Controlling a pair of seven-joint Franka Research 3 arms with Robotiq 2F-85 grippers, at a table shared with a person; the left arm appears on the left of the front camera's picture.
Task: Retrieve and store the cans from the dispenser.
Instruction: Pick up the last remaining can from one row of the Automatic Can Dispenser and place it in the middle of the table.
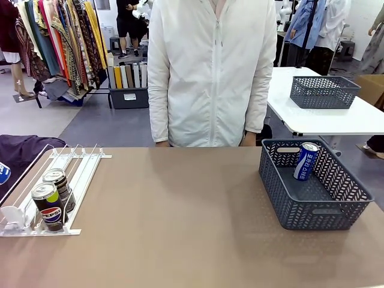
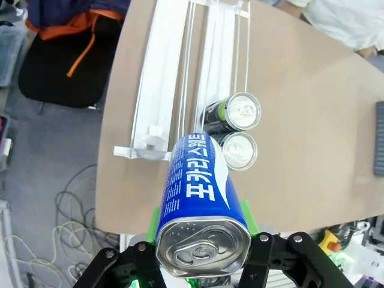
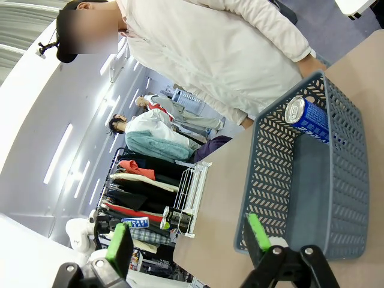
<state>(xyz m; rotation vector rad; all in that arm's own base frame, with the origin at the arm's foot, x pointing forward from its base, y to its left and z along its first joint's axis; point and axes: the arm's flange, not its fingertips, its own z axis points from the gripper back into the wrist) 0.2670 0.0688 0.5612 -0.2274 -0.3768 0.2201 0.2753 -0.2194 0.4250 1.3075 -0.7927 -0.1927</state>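
Lettering in white Korean script, 포카리스웨트, is running lengthwise down the blue can (image 2: 198, 192) that the left gripper (image 2: 203, 223) is clamping between its green pads (image 2: 154, 219), with the silver top and pull tab facing the wrist camera. Beneath it the white dispenser (image 1: 84, 171) is lying at the left end of the brown table (image 1: 180, 216). Two dark cans are standing upright in one of its lanes, one behind the other. The front can (image 1: 49, 205), against the stop, is showing a green-yellow band above a red, white and blue Pepsi logo. The rear can (image 1: 60, 183) is carrying print too small to read. At the table's right end a dark grey mesh basket (image 1: 327, 207) is holding a second blue can (image 1: 306, 161), which is leaning against the far wall. Its white lettering is looking like the same script but is too small to read. The right gripper (image 3: 189, 240) is hanging beside that basket with its fingers spread wide and nothing between them. A person in a white zip jacket (image 1: 210, 72) is standing at the far edge.
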